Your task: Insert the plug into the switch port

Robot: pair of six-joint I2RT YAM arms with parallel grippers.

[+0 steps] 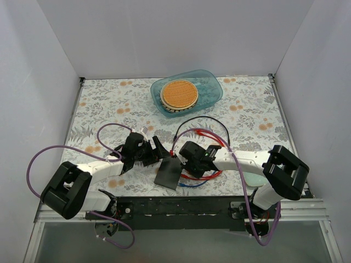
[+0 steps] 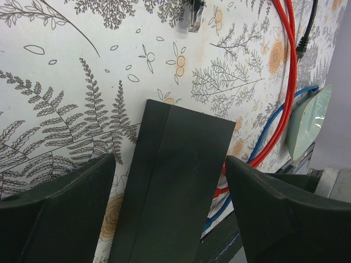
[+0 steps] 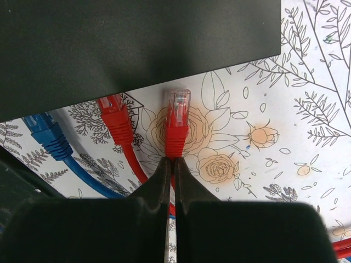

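My two arms are white tubes joined by boxy matte black motor housings. They are my left arm (image 1: 96,166) and my right arm (image 1: 244,160). A thin purple cable (image 1: 31,167) loops loose from my left arm. A second purple cable (image 1: 248,204) runs along my right arm. My left gripper (image 2: 170,181) has two broad, wedge-shaped matte black fingers (image 2: 60,213). My right gripper (image 3: 170,164) has black fingertips (image 3: 159,183) that narrow to thin points, with a chunky black body behind them.
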